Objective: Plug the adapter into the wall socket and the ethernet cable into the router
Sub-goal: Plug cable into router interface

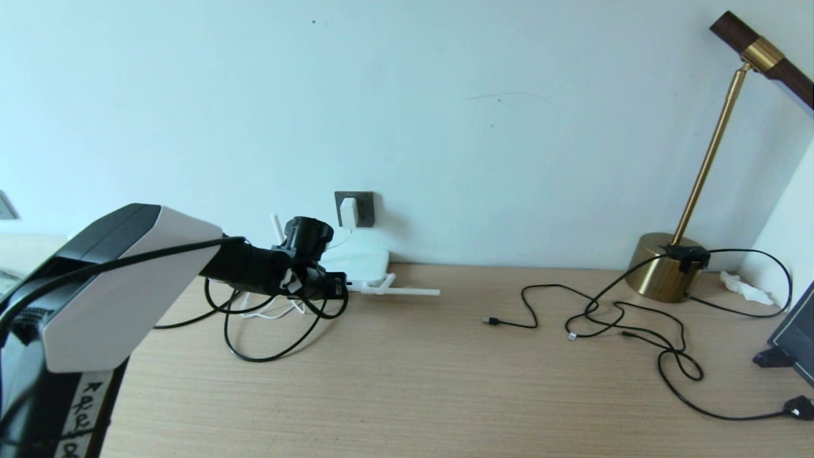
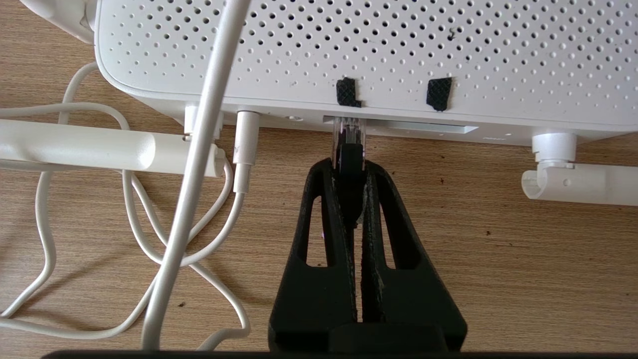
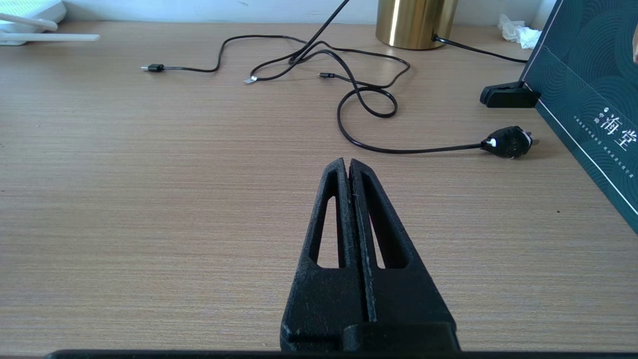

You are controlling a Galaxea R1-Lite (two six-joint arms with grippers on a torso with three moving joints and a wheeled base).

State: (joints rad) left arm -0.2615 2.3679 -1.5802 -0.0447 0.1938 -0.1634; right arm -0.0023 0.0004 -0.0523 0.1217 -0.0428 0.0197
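Your left claw (image 2: 350, 167) is clamped on the ethernet cable (image 2: 349, 149), its clear tip at the router (image 2: 379, 55) port; your right claw (image 3: 347, 167) hangs closed, empty, above the bench (image 3: 149, 199).

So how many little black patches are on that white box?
2, on the router: one patch just above the plug that the left end effector holds, the other patch beside it. Others may be hidden.

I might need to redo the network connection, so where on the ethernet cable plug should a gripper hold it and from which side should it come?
Grip the black boot just behind the clear tip of the ethernet cable, pinching its two flat sides, as the left gripper does now. Come from the table side facing the router port edge, in line with the port, since the plug points straight into that edge.
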